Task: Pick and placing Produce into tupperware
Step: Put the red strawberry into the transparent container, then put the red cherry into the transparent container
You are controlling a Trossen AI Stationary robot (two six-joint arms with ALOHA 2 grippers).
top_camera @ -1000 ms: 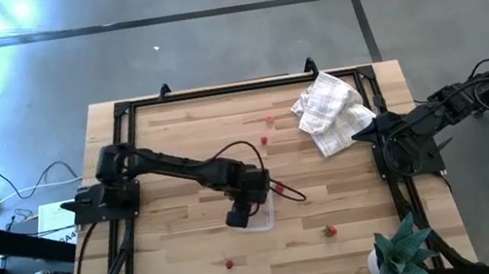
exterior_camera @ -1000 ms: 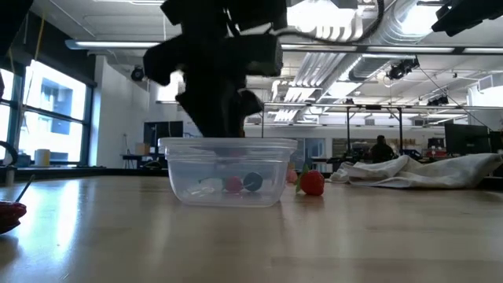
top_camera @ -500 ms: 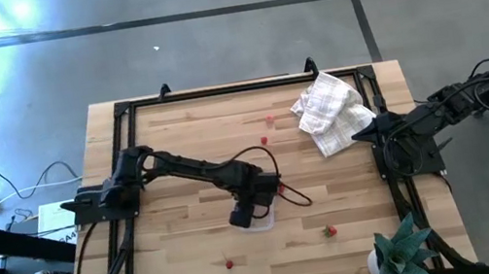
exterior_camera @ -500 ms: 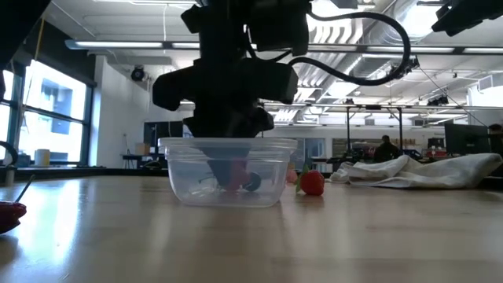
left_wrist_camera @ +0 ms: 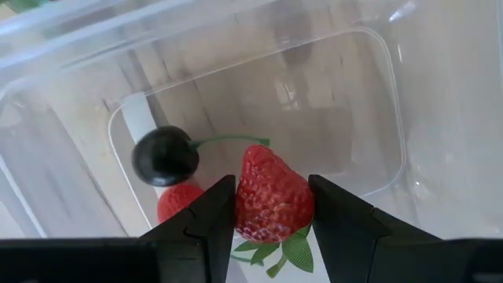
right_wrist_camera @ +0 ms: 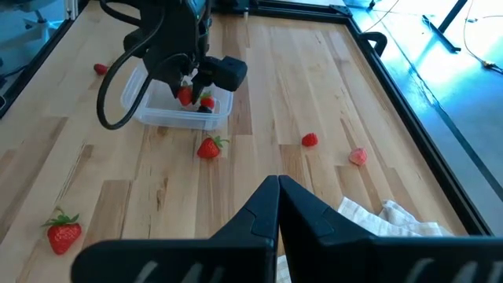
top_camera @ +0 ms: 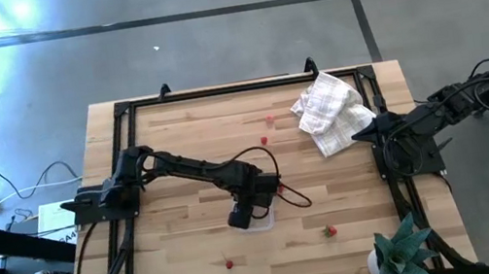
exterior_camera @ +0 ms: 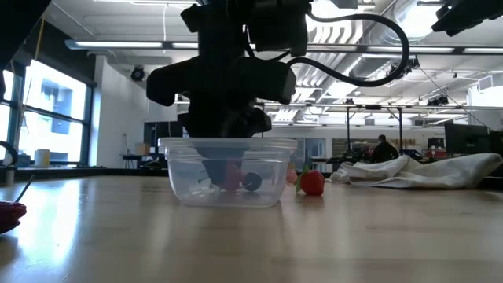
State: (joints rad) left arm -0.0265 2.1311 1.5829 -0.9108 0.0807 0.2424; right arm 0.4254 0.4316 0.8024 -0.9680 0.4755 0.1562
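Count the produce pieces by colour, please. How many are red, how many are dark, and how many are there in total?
Loose red pieces on the table: 5
Red piece lying in the tupperware: 1
Red strawberry held by the left gripper: 1
Dark cherry in the tupperware: 1
Total: 8

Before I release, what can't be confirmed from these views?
- High view: inside of the small clear plastic container, covered by the left hand.
- Left wrist view: whether the held red strawberry touches the floor; second red piece half behind a finger.
- Low view: contents blurred through the wall.
- Right hand: shut, parked near the white checked cloth.
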